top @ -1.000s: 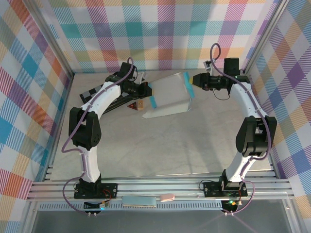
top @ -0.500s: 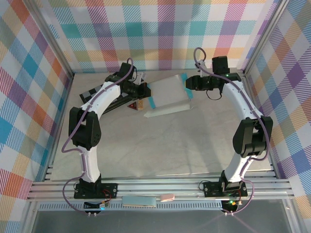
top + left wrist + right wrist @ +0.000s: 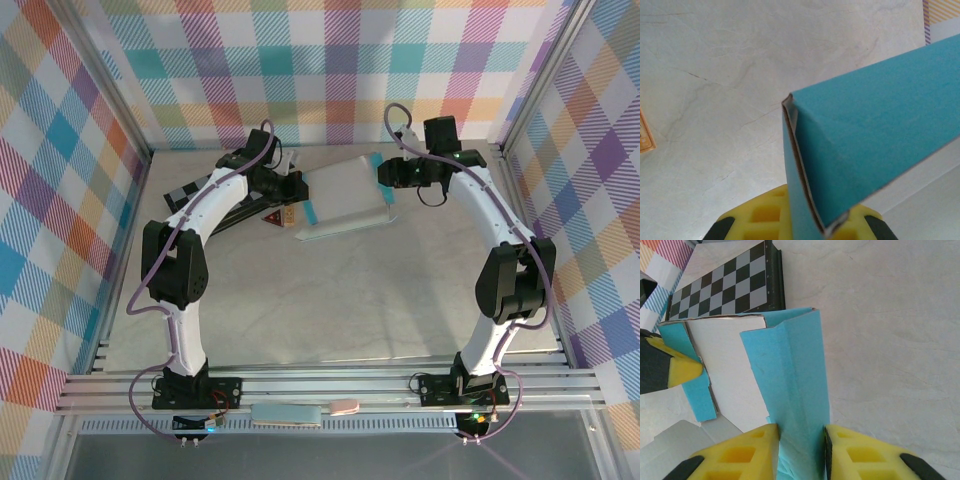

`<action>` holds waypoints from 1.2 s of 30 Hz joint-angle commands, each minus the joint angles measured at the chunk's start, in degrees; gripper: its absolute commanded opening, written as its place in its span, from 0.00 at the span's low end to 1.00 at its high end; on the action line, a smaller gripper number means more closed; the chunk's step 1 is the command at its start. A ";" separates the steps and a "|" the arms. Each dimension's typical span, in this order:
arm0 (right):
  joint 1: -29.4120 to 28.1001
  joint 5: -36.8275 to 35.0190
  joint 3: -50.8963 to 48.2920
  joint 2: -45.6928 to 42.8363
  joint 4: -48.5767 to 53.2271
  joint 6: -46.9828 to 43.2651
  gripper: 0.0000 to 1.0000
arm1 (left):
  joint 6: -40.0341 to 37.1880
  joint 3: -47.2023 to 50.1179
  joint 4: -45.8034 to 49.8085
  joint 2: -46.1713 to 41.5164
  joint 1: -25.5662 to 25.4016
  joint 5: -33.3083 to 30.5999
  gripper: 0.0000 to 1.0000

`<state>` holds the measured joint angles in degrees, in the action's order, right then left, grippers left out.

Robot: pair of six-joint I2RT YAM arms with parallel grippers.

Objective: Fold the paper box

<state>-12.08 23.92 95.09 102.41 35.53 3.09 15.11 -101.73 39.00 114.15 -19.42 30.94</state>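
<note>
Top external view: the paper box (image 3: 345,195) lies at the far middle of the table (image 3: 330,300), its pale inside facing up and turquoise flaps showing at its left and right ends, between the two arms. The left tool (image 3: 300,190) meets the box's left end and the right tool (image 3: 385,176) its right end. In the right wrist view, the right tool (image 3: 800,442) is part open around a folded turquoise flap of the box (image 3: 790,375), one yellow pad (image 3: 747,450) on each side of the card, the flap standing up from the white panel. A yellow pad of the left tool (image 3: 682,371) presses the turquoise flap at the opposite end, and the black-and-grey checkerboard (image 3: 725,282) lies just beyond the box. In the left wrist view, the left tool (image 3: 800,225) grasps a creased turquoise corner of the box (image 3: 865,130), the card edge running down between its yellow pads (image 3: 760,215). A small orange card (image 3: 644,132) lies on the table nearby.
</note>
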 commanded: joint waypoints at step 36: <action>-7.83 -13.86 -4.99 -1.21 -1.52 -2.48 0.21 | 0.02 1.64 -8.59 -5.72 -4.12 5.63 0.00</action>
<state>-16.32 9.06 89.08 99.13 31.03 2.35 15.18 -97.54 34.50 111.24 -20.82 31.62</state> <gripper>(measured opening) 0.223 0.063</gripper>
